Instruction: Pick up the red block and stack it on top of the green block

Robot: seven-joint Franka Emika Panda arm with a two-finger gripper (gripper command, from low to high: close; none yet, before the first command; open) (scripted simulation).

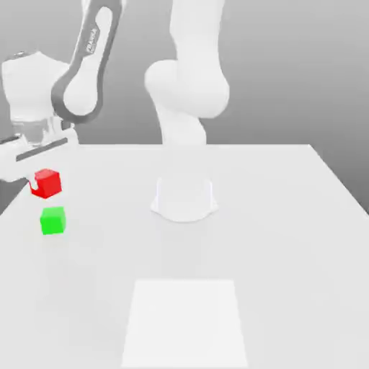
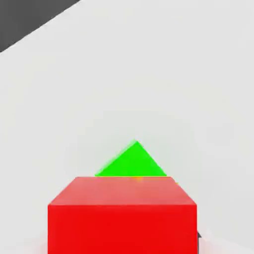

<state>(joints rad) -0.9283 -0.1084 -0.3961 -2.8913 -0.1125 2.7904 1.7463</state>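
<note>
The red block [image 1: 47, 183] hangs in the air at the exterior view's left, with my gripper [image 1: 43, 180] shut on it under the white hand. The green block [image 1: 52, 220] sits on the white table just below and slightly in front of the red one, with a small gap between them. In the hand view the red block [image 2: 122, 218] is close up, and a corner of the green block [image 2: 133, 161] pokes out from behind its top edge.
The arm's white round base [image 1: 184, 198] stands at the table's middle. A paler square patch [image 1: 185, 321] lies on the table [image 1: 288, 238] toward the front. The table's edge [image 1: 11, 205] runs close by the blocks on the exterior view's left.
</note>
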